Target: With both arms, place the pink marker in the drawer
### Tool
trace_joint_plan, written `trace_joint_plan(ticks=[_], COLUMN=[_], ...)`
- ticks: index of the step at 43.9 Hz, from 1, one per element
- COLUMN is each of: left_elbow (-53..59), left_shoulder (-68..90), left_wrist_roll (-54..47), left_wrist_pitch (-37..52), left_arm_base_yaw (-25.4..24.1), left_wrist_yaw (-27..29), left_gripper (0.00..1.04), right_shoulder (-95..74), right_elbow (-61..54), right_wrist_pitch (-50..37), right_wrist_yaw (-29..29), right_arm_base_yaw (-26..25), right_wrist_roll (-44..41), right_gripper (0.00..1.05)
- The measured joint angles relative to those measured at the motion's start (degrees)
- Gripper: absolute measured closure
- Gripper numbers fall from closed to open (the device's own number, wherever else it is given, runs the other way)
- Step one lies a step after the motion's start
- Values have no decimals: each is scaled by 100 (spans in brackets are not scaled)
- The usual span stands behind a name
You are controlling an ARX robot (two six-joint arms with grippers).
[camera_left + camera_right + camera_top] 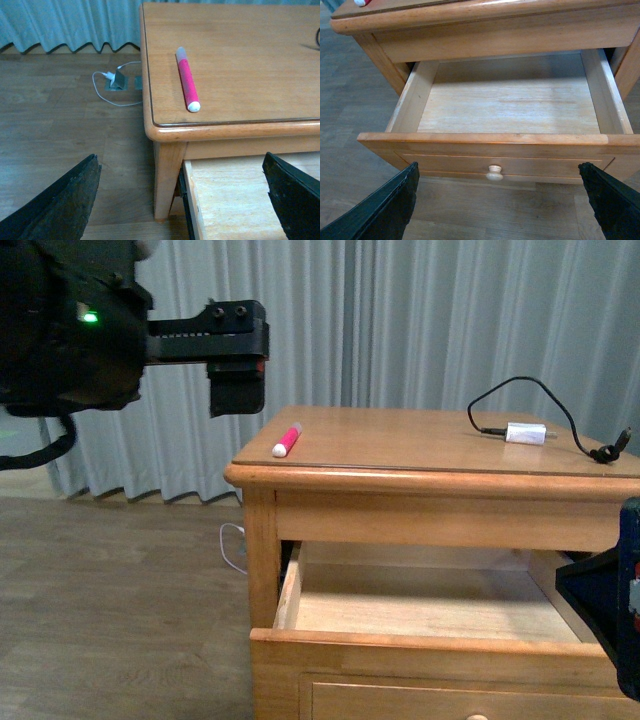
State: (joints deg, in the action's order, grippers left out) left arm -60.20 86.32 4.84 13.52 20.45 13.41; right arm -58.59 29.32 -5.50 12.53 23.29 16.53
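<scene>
The pink marker [187, 79] lies at the nightstand's [240, 45] front-left corner, near both edges. Your left tool [179, 155] is open, apart from it; your right tool [497, 165] is open before the pulled-out drawer [485, 139]. Glancing contact may roll the pink marker off.

Right arm [629, 592] mostly beyond the front view's edge; pink marker [361, 2] barely inside the right wrist view.

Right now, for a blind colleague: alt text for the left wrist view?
A bright pink cylindrical marker lies on the honey-coloured wooden nightstand top near its corner, above the open wooden drawer. The left hand, black fingers spread wide, frames the view.
</scene>
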Motion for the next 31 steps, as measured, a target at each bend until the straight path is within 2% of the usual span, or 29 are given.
trace_joint_plan(ticks=[23, 31], left_elbow=[-3206, -3803], left_shoulder=[2782, 3279], left_wrist_roll=[48, -31], left_wrist_pitch=[-1222, -1397], left_arm_base_yaw=[-120, -37], left_wrist_yaw=[474, 601], left_gripper=[6, 6], right_shoulder=[0, 0], right_elbow=[-2, -2], right_wrist_pitch=[0, 0], right_wrist_yaw=[0, 0], right_arm_base_yaw=[0, 0], right_wrist_roll=[2, 0], right_gripper=[8, 8])
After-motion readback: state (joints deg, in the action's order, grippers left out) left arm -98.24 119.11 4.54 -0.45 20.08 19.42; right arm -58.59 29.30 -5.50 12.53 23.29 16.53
